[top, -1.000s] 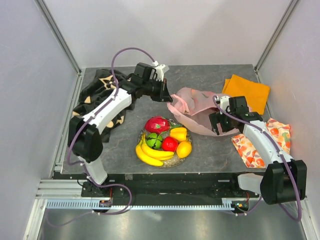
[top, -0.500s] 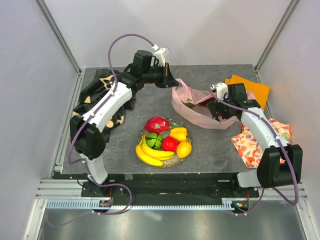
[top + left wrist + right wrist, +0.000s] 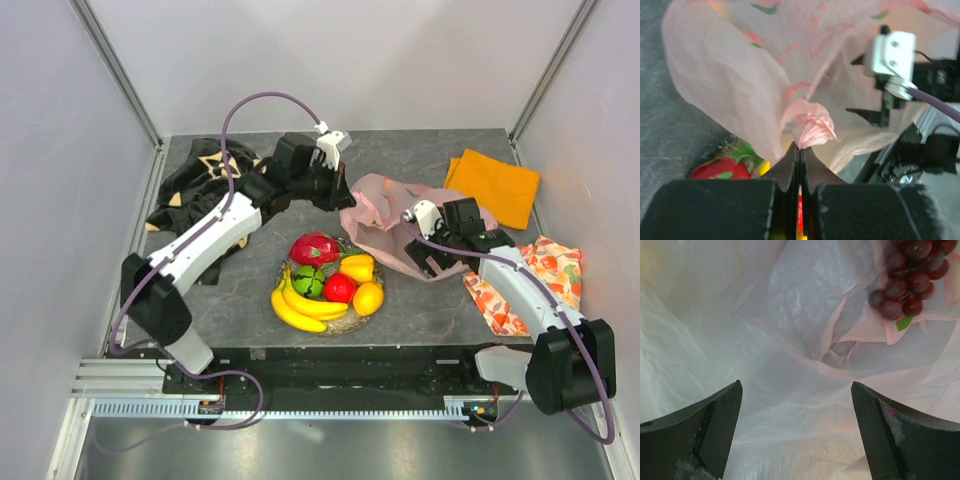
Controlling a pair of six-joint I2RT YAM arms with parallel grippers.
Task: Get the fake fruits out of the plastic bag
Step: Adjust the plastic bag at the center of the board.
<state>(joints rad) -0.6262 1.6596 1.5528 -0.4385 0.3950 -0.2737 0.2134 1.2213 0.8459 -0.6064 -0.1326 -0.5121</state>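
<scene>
Over the last second the left arm has lifted the plastic bag [image 3: 383,203] a little. The right arm has turned its gripper nearly in place. The bag now sags between the two arms, just beyond the plate, with its mouth turned toward the right arm.

The left gripper [image 3: 799,150] is pinched tight on a twisted bit of the bag's pink film and holds it up off the table. That arm stretches forward and right across the table, wrist angled down at the bag. The right gripper [image 3: 796,387] has its fingers spread wide and empty. It is pushed into the bag's opening, forearm low and aimed left.

Inside, a bunch of dark purple grapes [image 3: 907,275] lies in a fold ahead of the right fingers and off to one side, not between them.

The banana bunch [image 3: 298,305], dragon fruit [image 3: 314,248], green ball [image 3: 308,281], red apple [image 3: 340,288] and yellow-orange pieces [image 3: 360,280] already sit on the plate. The grapes look like the last item, though the crumpled film may hide more. The right gripper likely has to shift toward them before closing.
</scene>
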